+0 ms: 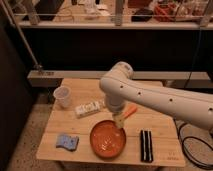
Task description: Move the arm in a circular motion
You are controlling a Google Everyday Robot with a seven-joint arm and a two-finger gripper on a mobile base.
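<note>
My white arm [150, 95] reaches in from the right and bends down over the wooden table [90, 125]. The gripper [119, 121] hangs at its end, well above the far rim of an orange bowl [107, 141] that stands near the table's front edge. An orange object [131, 110], perhaps a carrot, pokes out to the right of the gripper, beside the wrist. The gripper's fingers are mostly hidden by the wrist.
A clear plastic cup [62, 96] stands at the table's back left. A white packet [90, 108] lies behind the bowl. A blue sponge [66, 142] lies front left, a black rectangular object [145, 145] front right. A railing and shelf [115, 22] run behind.
</note>
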